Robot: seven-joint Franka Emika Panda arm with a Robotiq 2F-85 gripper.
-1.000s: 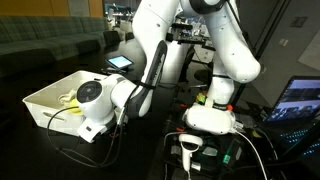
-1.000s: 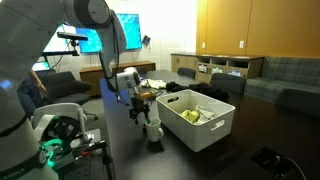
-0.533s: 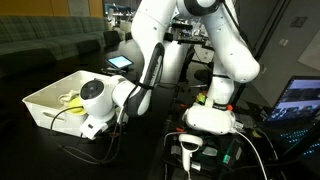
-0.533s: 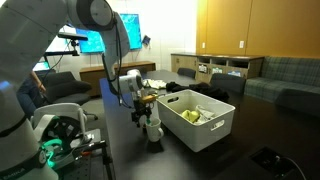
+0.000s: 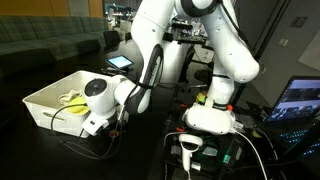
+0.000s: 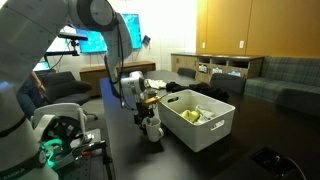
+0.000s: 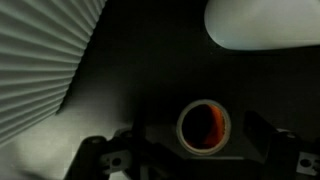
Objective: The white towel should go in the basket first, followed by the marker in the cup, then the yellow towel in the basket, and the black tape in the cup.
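The gripper [image 6: 143,103] hangs directly above the roll of tape [image 6: 152,130]. Its fingers [image 7: 105,160] are spread wide, and in the wrist view they stand one on each side of the roll of tape, holding nothing. The cup stands upright on the dark bench [image 6: 215,165] with its mouth pointing straight up, so its long axis is vertical and off to one side of the gripper.

Just beside the cup, on the side away from the robot's base, stands the basket [image 6: 215,135], with its long side running past the cup. The yellow towel [image 6: 192,115] lies crumpled inside the basket. Something paler lies next to it, but I cannot say surely that it is the white towel.

In the wrist view the tape is a white ring with an orange-red glow inside, and the picture is too dim to tell what lies in it. I can see the roll of tape near the cup.

I judge that the cup is light, stiff and smooth, so a finger that touches its rim may tip it. A roll of tape should be stiff, light and ready to roll away. It is best pinched across its ring and held flat, with its hole in line with the cup's axis.
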